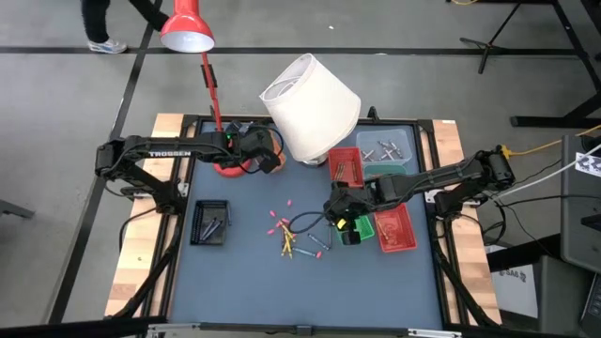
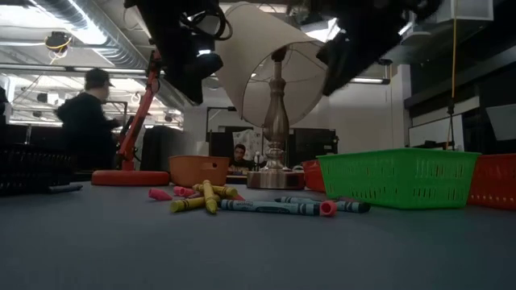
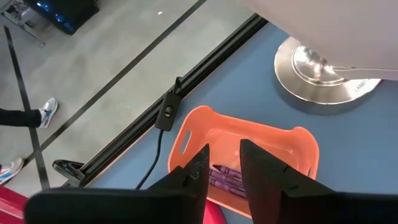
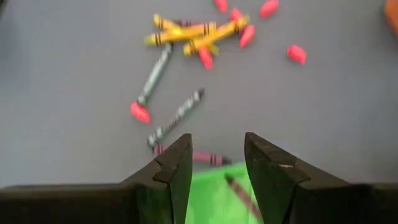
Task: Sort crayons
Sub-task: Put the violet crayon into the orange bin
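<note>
Lamp with white shade (image 1: 312,105) standing at table's far edge. Left gripper (image 3: 222,169) over orange tray (image 3: 287,142), fingers apart, nothing between; purple crayons (image 3: 227,180) inside tray. Right gripper (image 4: 216,163) above green tray (image 4: 211,190), fingers apart, empty. Loose crayons (image 1: 293,235) scattered mid-table: yellow, grey, pink pieces.
</note>
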Robot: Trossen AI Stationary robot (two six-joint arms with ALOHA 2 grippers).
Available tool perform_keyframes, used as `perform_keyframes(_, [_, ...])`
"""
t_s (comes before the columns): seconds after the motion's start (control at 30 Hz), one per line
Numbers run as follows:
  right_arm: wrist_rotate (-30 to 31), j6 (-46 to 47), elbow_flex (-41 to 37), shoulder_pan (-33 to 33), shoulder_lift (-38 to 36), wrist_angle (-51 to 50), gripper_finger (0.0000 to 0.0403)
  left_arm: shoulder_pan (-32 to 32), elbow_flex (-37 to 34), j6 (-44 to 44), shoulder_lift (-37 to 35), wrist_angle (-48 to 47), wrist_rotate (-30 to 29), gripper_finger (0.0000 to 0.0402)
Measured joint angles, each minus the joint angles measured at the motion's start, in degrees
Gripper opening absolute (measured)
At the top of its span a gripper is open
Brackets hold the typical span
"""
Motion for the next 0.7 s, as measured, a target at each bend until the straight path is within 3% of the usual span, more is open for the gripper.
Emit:
perform_keyframes(0.1, [0.65, -0.05, 0.0, 0.0, 0.0, -4.02, 0.0145, -0.02, 0.0, -0.29, 0.0, 0.0, 0.0, 0.0076])
perform_keyframes(0.33, [8.52, -1.57, -3.71, 0.0, -0.02, -8.5, 0.0145, -0.2, 0.0, -2.99, 0.0, 0.0, 3.1, 0.0077])
perform_keyframes(0.7, [9.9, -3.76, -13.8, 0.0, -0.02, 0.05, 0.0145, -0.22, 0.0, -2.99, 0.0, 0.0, 5.79, 0.0077])
